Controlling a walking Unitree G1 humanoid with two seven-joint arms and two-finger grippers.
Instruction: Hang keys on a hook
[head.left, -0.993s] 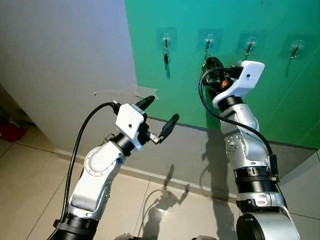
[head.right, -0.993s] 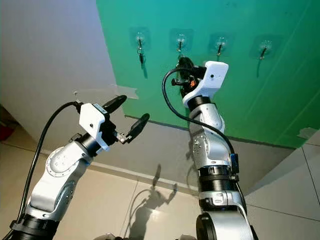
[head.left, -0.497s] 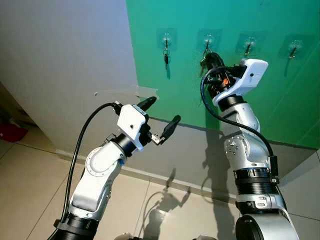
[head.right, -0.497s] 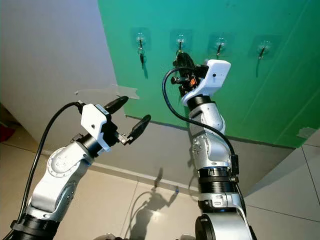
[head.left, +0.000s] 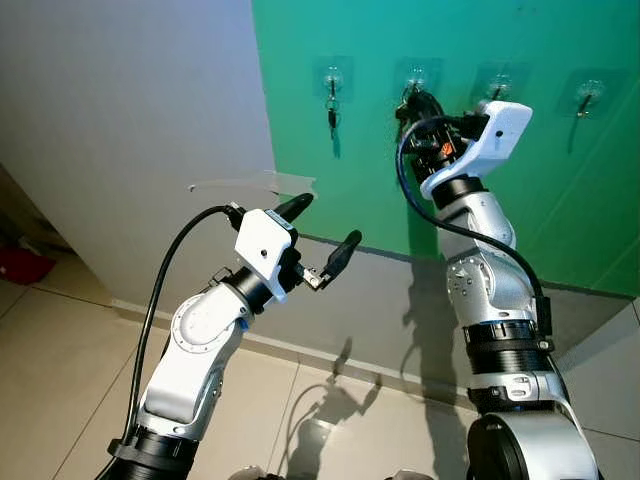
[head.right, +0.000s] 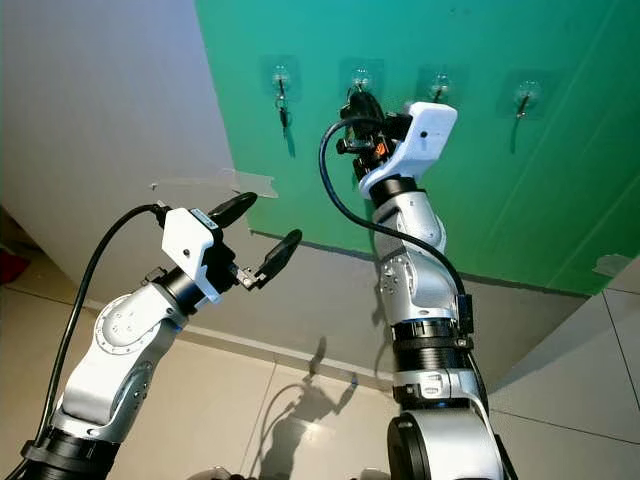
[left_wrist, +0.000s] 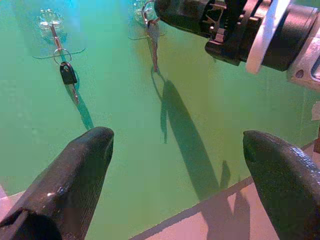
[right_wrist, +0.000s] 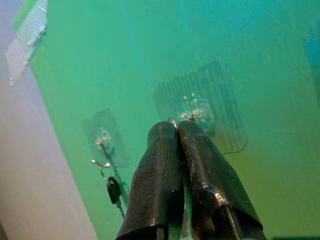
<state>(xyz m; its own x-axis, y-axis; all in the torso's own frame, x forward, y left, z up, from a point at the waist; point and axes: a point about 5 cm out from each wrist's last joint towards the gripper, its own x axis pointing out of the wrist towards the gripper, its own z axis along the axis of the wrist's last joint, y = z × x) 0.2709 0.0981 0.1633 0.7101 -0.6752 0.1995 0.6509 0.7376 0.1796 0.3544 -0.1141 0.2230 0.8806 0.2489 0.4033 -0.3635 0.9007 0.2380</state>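
Observation:
Four clear stick-on hooks sit in a row on a green board. A black-headed key hangs from the leftmost hook. My right gripper is raised to the second hook, fingers pressed shut on a key ring. The ring's top edge peeks out at the fingertips, just beside the hook. A silver key dangles below the ring against the board. My left gripper is held open lower down to the left, nothing between its fingers, pointing at the board.
The two hooks to the right are bare. A white wall with a strip of tape adjoins the board on the left. Tiled floor lies below, and a red object sits at far left.
My right gripper has risen from just below the second hook to level with it, carrying the key ring. The left arm has barely moved.

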